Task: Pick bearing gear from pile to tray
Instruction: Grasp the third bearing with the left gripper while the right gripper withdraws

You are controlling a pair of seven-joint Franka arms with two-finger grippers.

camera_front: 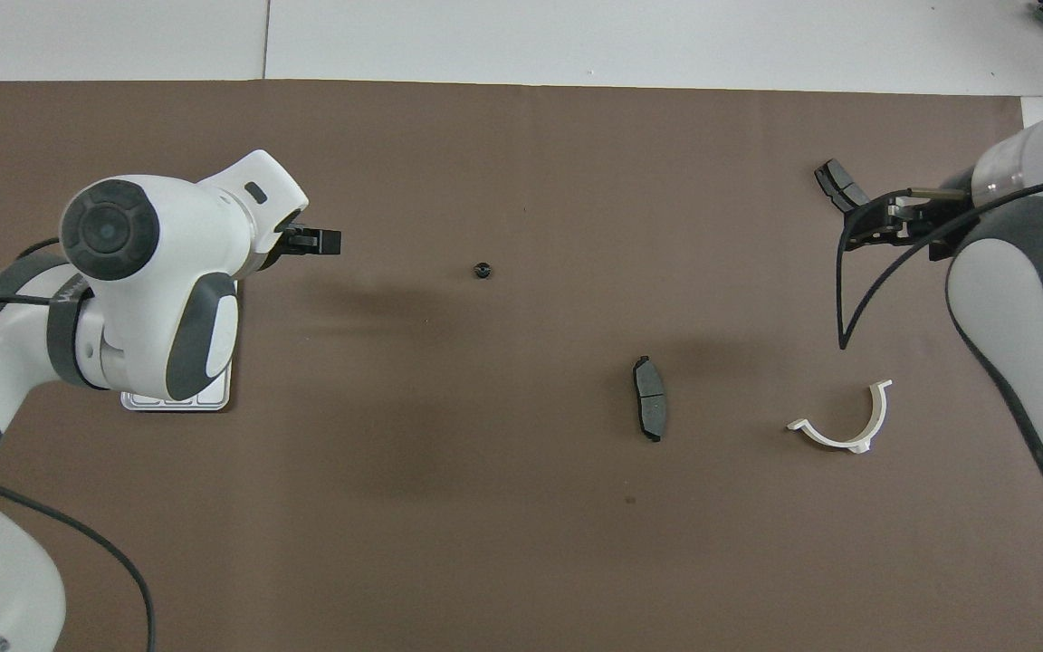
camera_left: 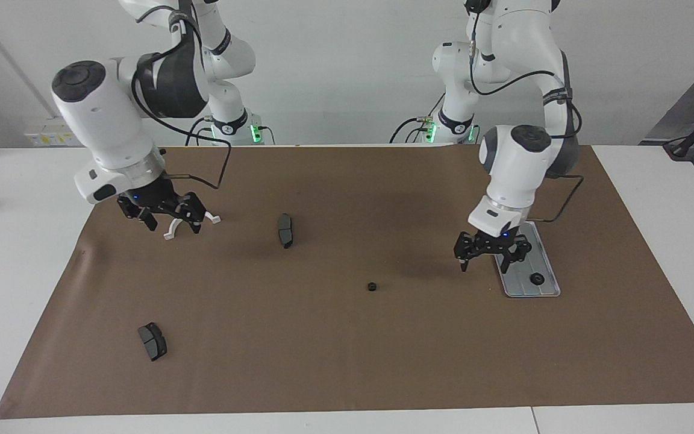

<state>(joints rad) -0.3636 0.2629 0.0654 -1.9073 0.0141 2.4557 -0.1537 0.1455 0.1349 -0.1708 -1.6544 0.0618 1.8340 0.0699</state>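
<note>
The tray [camera_left: 534, 265] sits at the left arm's end of the tabletop [camera_left: 347, 361] with two black gears [camera_left: 537, 278] already lying on it, and the left gripper [camera_left: 490, 248], fingers spread and empty, hangs over the tray's edge on the side facing mid-table. The one loose gear [camera_left: 372, 286] lies on the brown mat toward the middle, slightly farther from the robots, and being round it offers no long axis. The right gripper [camera_left: 163, 211], also open and empty, waits near a dark brake pad, well apart from that gear, so I judge the left arm better placed.

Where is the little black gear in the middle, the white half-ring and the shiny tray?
Black gear [camera_left: 372, 286], facing view, its top.
White half-ring bracket [camera_front: 847, 424], overhead view, its curved band.
Tray [camera_left: 544, 291], facing view, its bare corner.
</note>
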